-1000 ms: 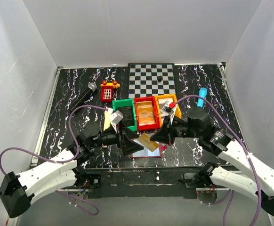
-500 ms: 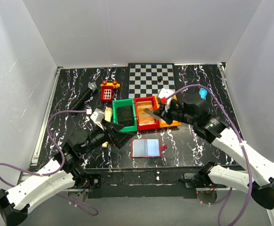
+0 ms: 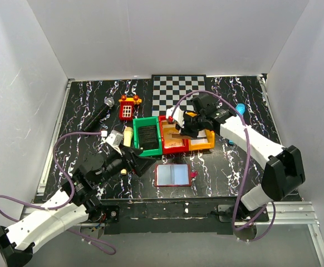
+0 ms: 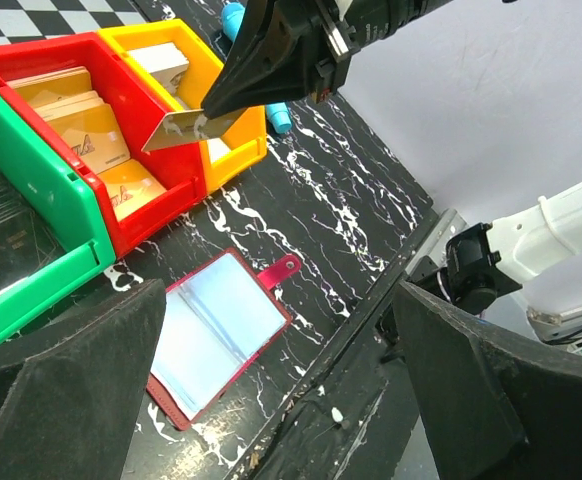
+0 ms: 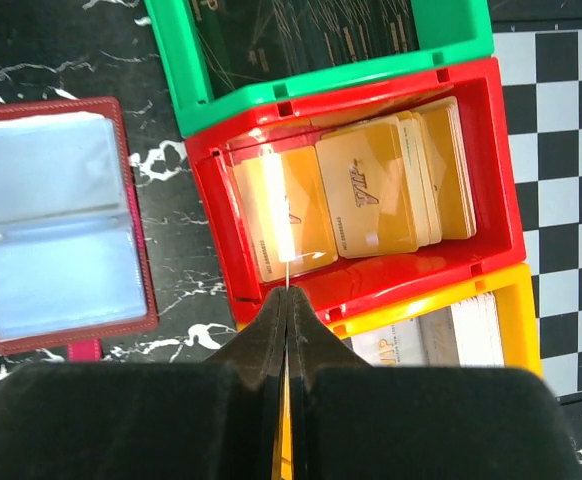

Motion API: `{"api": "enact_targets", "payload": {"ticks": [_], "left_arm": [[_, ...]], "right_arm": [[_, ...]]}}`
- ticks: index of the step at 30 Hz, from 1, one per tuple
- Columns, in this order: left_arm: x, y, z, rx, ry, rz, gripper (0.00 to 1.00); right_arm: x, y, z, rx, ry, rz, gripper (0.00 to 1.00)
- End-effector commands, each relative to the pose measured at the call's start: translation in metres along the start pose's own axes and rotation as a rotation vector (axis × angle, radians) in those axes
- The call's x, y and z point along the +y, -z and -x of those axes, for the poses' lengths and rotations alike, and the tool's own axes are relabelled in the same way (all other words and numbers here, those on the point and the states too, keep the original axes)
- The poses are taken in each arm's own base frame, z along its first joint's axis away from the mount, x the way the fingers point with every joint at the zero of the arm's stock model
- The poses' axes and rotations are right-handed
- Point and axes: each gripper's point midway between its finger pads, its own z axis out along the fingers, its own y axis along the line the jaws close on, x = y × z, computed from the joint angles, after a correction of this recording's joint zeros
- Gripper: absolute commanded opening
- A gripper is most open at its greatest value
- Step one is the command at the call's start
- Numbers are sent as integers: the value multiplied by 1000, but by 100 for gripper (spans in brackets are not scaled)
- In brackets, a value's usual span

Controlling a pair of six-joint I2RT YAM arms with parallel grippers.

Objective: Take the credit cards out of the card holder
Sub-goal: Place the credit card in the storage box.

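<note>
The card holder (image 3: pixel 174 174) is lying open with bare worktop (image 3: pixel 217 164) stretching away at its 3 o'clock, giving free passage there. At its 9 o'clock the left end effector (image 3: pixel 145 164) is hanging with jaws spread wide, crowding that side. At its 12 o'clock 3 bins, green (image 3: pixel 147 135), red (image 3: pixel 173 146) and yellow (image 3: pixel 202 146), are standing side by side, walling off the far side. The right end effector (image 3: pixel 182 130) is hovering over the red bin, pinching a credit card (image 4: pixel 181 128) and blocking entry from above.
</note>
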Motion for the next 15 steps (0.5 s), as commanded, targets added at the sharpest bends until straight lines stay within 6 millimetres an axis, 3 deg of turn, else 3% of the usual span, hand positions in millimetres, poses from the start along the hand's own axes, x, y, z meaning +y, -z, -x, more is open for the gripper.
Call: {"api": "enact_targets", "payload": {"ticks": [1,7,15], "left_arm": [[11,0,-9,33,-21,42,98],[13,-1,-20,74,-7,41,98],[18,2,-24,84,-9,61,98]], "right_arm": [[-17,-5,6,-45,76,-13,1],[-28,-22,13,-71,97,15,1],[-36,-32,18,-86,121,28,1]]}}
